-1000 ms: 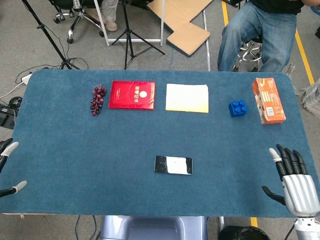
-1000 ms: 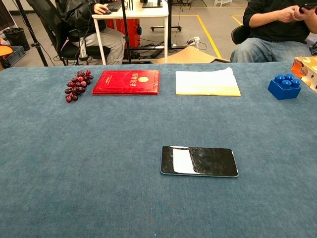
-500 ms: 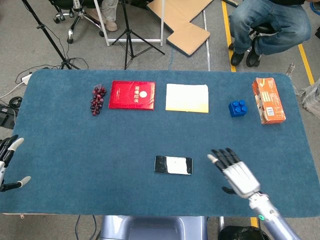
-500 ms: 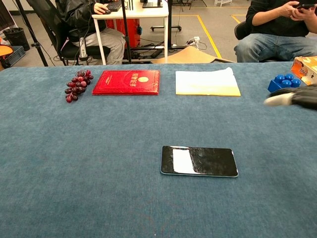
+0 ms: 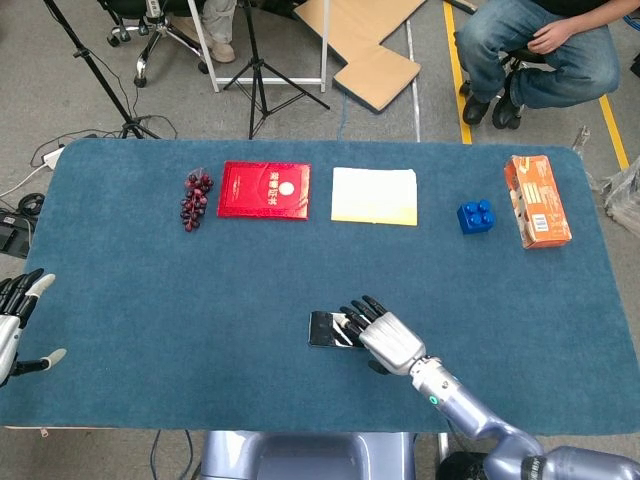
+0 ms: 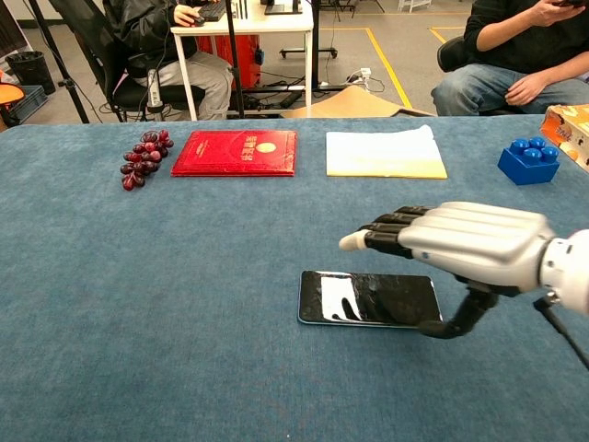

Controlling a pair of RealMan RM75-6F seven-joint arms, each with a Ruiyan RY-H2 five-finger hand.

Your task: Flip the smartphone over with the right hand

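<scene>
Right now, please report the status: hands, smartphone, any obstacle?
Right hand open above the smartphone, thumb at its near edge, no grip. Left hand open at table edge. Smartphone flat, screen up. Nothing blocking.

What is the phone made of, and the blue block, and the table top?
The smartphone looks like glossy glass: it mirrors light and the hand above. The blue block seems smooth molded plastic, with round studs. The table cover looks like soft, matte blue fabric, perhaps velvet.
</scene>
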